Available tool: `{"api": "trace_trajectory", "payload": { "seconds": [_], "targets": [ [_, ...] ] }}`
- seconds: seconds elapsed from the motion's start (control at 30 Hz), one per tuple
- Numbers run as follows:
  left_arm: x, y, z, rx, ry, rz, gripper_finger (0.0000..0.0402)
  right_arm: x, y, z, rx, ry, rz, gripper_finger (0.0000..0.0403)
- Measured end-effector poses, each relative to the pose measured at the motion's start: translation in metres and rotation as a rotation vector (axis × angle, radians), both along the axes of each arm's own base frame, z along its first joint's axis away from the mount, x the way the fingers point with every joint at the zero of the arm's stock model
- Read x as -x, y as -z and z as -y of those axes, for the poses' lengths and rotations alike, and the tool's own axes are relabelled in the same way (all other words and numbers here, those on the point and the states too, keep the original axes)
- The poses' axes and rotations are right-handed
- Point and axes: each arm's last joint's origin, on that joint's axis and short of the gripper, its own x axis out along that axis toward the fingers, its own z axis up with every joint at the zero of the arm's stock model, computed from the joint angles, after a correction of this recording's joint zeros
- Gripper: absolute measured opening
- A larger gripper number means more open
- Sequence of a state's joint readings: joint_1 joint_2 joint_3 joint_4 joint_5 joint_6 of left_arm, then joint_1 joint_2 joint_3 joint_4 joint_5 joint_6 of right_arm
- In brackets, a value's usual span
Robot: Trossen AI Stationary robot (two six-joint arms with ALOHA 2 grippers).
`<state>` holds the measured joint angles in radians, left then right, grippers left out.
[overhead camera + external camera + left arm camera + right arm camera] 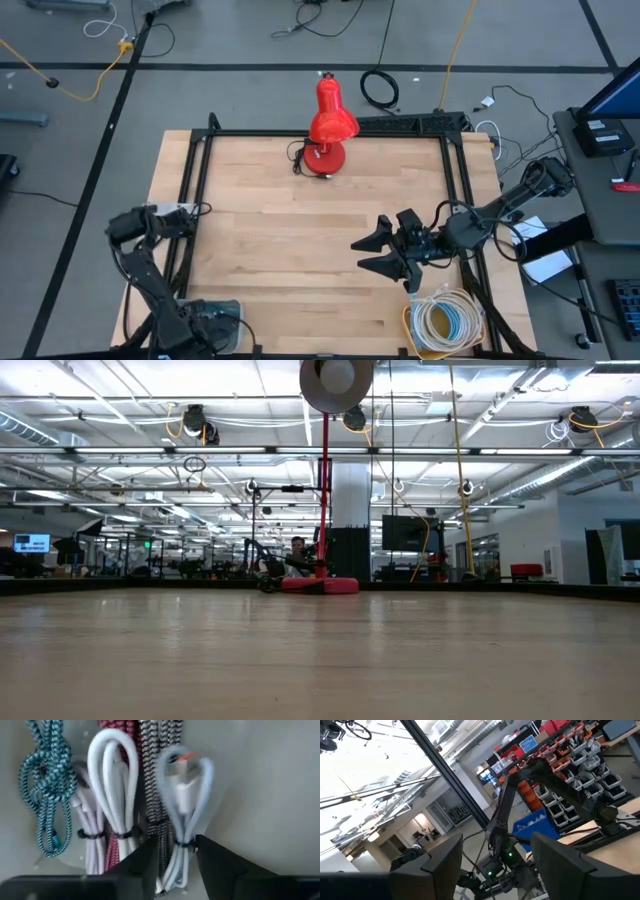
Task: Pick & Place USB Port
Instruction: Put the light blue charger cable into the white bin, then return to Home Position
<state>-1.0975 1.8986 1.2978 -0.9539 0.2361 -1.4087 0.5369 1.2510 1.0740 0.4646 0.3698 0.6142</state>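
Cables (125, 810) lie bundled in a bin (215, 315) at the lower left of the high view — the left gripper (172, 857) hangs right over them, fingers apart. The right gripper (385, 252) waits wide open, lower right of the table (300, 230).

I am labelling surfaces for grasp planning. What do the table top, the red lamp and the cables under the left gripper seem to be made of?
Table top: pale wood, matte, with visible plank seams. Red lamp: probably painted metal or plastic, glossy highlights. Cables below the left gripper: smooth white plastic sheath and woven braided jackets, like the teal one.
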Motion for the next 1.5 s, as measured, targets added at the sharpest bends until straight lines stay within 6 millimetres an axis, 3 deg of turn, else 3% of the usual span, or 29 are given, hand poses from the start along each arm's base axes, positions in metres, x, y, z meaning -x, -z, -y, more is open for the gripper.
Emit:
{"api": "trace_trajectory", "payload": {
  "seconds": [0.17,0.37,0.53,0.7,0.83,0.93,1.07,1.13,1.17,1.5],
  "targets": [
    [0.004,-0.021,-0.009,-0.028,-0.059,0.067,0.0156,0.000,0.000,0.000,-0.001,0.000,0.000,0.0226],
    [0.014,-0.082,-0.047,-0.080,-0.266,0.296,0.0145,-0.001,0.000,0.002,0.005,0.005,-0.002,0.0226],
    [0.026,-0.135,-0.090,-0.062,-0.490,0.630,0.0126,-0.002,0.000,0.004,0.007,0.014,0.001,0.0225],
    [0.033,-0.173,-0.124,-0.045,-0.599,1.054,0.0113,-0.003,0.000,0.005,-0.001,0.016,0.001,0.0221],
    [0.035,-0.192,-0.141,-0.096,-0.666,1.371,0.0104,0.001,-0.003,0.005,0.002,-0.014,0.007,0.0218],
    [0.034,-0.199,-0.149,-0.204,-0.628,1.494,0.0087,0.008,-0.003,0.011,0.059,0.000,-0.037,0.0188],
    [0.028,-0.201,-0.169,-0.326,-0.631,1.489,0.0023,0.021,-0.005,0.034,0.135,0.115,-0.142,0.0086],
    [0.029,-0.204,-0.183,-0.371,-0.653,1.481,0.0008,0.029,-0.008,0.049,0.176,0.169,-0.169,0.0026],
    [0.030,-0.205,-0.190,-0.390,-0.660,1.476,0.0007,0.034,-0.011,0.056,0.194,0.191,-0.171,0.0015],
    [0.082,-0.230,-0.268,-0.463,-0.709,1.576,0.0001,0.093,-0.036,0.127,0.375,0.356,-0.127,0.0001]
  ]
}}
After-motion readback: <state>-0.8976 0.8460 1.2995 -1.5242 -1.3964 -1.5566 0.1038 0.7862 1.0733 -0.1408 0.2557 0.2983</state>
